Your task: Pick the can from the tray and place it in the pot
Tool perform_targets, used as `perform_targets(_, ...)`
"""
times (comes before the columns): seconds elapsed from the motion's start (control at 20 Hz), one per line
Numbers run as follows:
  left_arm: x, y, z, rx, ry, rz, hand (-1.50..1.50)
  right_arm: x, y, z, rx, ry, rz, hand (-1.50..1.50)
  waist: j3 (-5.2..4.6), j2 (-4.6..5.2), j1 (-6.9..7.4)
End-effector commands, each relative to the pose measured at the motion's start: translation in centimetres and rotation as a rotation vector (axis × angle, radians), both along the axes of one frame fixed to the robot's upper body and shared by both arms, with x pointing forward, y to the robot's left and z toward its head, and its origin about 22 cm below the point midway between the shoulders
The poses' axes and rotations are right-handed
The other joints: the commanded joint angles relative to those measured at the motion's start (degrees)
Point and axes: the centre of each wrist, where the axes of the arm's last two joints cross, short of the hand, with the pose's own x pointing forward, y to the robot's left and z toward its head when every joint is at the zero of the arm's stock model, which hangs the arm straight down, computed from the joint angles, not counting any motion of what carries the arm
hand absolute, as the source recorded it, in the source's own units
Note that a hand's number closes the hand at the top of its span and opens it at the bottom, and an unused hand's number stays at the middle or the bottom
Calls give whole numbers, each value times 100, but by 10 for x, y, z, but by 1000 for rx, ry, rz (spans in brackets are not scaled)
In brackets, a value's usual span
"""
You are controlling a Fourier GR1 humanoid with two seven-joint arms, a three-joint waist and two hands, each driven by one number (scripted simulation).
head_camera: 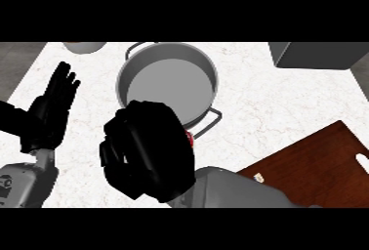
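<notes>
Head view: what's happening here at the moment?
The right robot hand is curled round what looks like the can, only a red sliver showing, at the near rim of the pot. The pot holds nothing yet. The wooden tray lies off to the right. The left robot hand rests open at the left, fingers up.

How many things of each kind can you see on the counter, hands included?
pot: 1
tray: 1
can: 1, only a red sliver showing
hands: 2, left hand and right hand
pale round vessel: 1, cut by the top edge
dark grey box: 1
Total: 7
</notes>
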Motion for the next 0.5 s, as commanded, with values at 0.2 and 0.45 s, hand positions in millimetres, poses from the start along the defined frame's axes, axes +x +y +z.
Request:
perform_targets(0.2, -1, -3, -15, 1, -7, -5, 0, -15, 40, 12, 111, -12, -148, 150, 11, 115, -43)
perform_targets(0.45, 2, -9, 2, 15, -26, -7, 0, 32, 42, 1, 126, 18, -218, 150, 16, 142, -40)
